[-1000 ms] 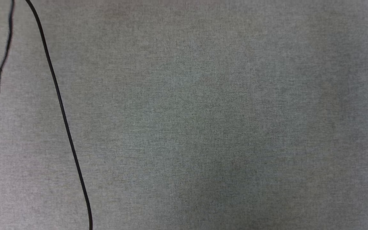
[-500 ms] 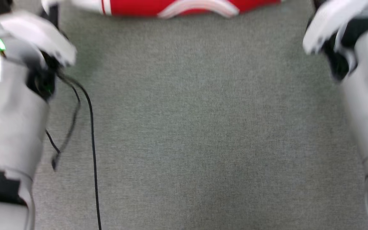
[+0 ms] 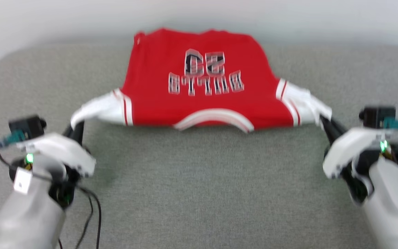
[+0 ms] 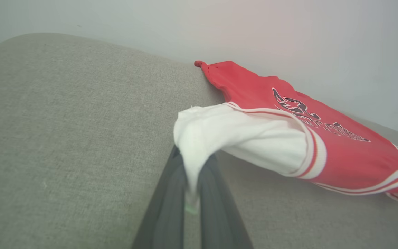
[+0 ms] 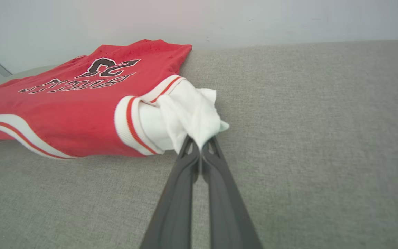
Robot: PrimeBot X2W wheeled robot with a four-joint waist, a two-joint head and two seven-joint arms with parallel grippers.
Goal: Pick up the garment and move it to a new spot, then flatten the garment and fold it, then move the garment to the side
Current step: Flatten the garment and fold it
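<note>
The garment point(image 3: 199, 100), a red jersey with white sleeves and a black "BULLS 23" print facing up, is stretched between my two arms over the grey padded surface point(image 3: 206, 186), collar toward me. My left gripper point(image 3: 76, 124) is shut on the end of one white sleeve point(image 4: 199, 138). At the other side my right gripper point(image 3: 323, 121) is shut on the bunched second sleeve point(image 5: 192, 117). The far hem point(image 3: 199, 33) lies close to the pale wall point(image 3: 199, 14).
A black cable point(image 3: 92, 214) hangs from my left forearm point(image 3: 29, 214) at the lower left. The padded surface has a rounded far-left corner point(image 3: 9, 58). Bare grey fabric stretches between my arms and the collar.
The head camera has tilted up from bare grey fabric, so the whole garment and both grippers have come into view. Both grippers stay shut.
</note>
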